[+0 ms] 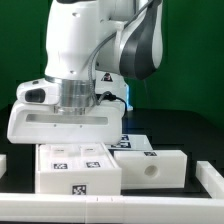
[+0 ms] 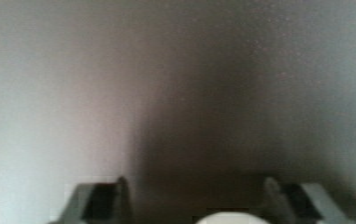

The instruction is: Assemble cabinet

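Observation:
Two white cabinet pieces with black-and-white tags lie side by side on the dark table. The larger box (image 1: 74,167) is at the exterior view's left. A lower block (image 1: 152,168) with a round hole in its front is at the right. The arm's broad white hand (image 1: 66,124) sits low, right behind and above the larger box, which hides its fingertips. In the wrist view my gripper (image 2: 200,190) shows two dark fingers (image 2: 104,202) well apart, astride a blurred white-grey surface very close to the lens. I cannot see whether the pads touch it.
White rails run along the table's front edge (image 1: 110,207) and stand at both sides (image 1: 212,176). More tagged white surface (image 1: 131,143) lies behind the block. A small round white blur (image 2: 230,217) sits between the fingers at the wrist picture's edge.

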Robot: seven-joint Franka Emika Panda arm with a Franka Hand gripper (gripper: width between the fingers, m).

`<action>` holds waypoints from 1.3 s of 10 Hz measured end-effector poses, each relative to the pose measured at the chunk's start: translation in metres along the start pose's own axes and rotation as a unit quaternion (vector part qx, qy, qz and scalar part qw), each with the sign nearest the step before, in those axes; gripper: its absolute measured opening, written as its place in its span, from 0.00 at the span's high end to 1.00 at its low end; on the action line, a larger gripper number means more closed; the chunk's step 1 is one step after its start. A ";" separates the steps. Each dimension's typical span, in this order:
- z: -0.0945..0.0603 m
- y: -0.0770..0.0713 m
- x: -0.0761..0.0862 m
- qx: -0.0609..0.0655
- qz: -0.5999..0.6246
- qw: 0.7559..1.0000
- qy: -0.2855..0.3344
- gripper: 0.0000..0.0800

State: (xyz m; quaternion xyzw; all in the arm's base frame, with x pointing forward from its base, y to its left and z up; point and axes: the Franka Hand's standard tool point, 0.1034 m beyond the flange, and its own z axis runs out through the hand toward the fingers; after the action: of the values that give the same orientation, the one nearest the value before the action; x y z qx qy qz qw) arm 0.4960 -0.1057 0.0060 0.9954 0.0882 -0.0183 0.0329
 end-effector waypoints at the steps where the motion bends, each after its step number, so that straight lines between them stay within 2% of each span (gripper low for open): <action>1: 0.000 0.000 0.000 0.000 0.001 1.000 0.000 0.59; 2: 0.000 0.000 -0.001 0.000 0.002 1.000 -0.001 0.82; 3: 0.001 0.001 -0.001 0.000 0.003 1.000 -0.001 0.95; 6: 0.001 0.007 -0.005 0.000 0.009 1.000 -0.002 1.00; 8: -0.008 0.011 -0.006 0.007 0.014 1.000 -0.004 1.00; 11: -0.043 0.019 -0.003 0.025 0.011 1.000 -0.006 1.00; 13: -0.069 0.019 0.005 0.036 0.020 0.999 -0.007 1.00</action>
State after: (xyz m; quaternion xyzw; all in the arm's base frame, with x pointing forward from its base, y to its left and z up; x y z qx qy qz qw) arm 0.5061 -0.1189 0.0754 0.9973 0.0676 -0.0280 -0.0017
